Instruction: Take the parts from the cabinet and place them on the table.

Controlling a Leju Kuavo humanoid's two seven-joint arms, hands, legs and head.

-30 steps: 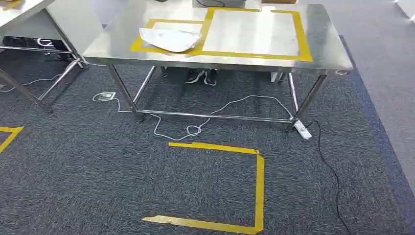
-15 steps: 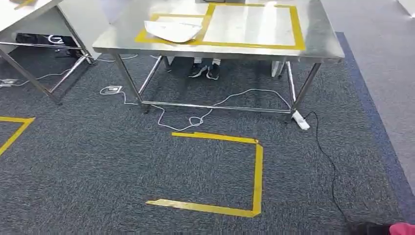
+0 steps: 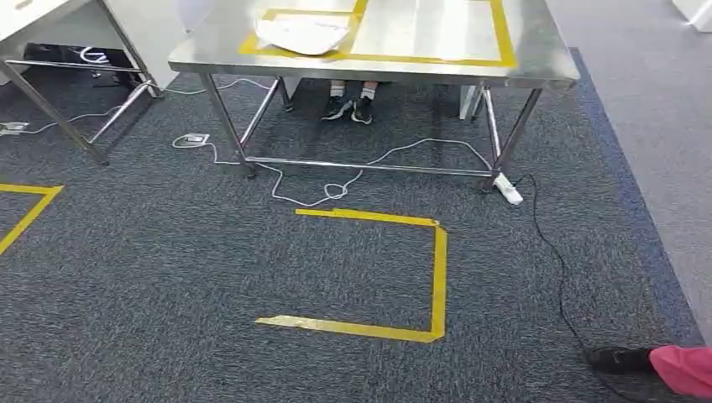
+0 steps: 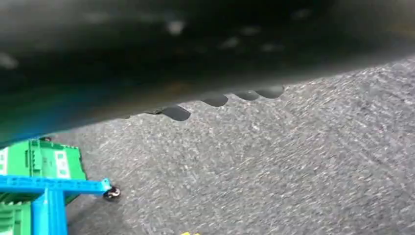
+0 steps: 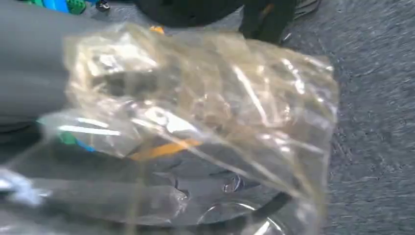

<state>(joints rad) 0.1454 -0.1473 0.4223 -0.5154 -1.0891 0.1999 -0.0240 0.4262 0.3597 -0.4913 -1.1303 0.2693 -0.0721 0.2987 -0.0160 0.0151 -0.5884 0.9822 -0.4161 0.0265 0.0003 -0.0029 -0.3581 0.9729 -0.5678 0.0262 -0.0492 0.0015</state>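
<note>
Up close at our right wrist, a crinkled clear plastic bag of parts [image 5: 195, 127] fills the view, and our right hand [image 5: 34, 83] grips it, the grey thumb pressed behind the film while the bag hides the fingers. Through the plastic we glimpse dark shapes and an orange streak; what they are we cannot tell. At our left wrist the picture is blurred and dark, so we cannot tell whether our left hand has its fingers apart or together. There, on the grey speckled carpet [image 4: 274, 166], we catch a green plastic crate [image 4: 41, 159] with a blue frame on small black castors [image 4: 49, 188] just beside it.

From the head view, at the near right, a person's black shoe [image 3: 617, 359] and pink trouser leg [image 3: 684, 371] stand on the carpet. Ahead of us lies a yellow tape outline on the floor [image 3: 437, 277]. A thin black cable [image 3: 556, 269] runs past it to a white power strip [image 3: 509, 190] at the far right leg of the stainless steel table [image 3: 537, 50]. A looping white cable [image 3: 327, 195] lies under the table. Further off, a pair of black sneakers [image 3: 350, 107] stands behind the table. On the tabletop, yellow tape rectangles [image 3: 504, 34] mark two zones, and a flat white plastic bag [image 3: 302, 34] lies on the left one. At the far left stands a second steel table [image 3: 50, 92].
</note>
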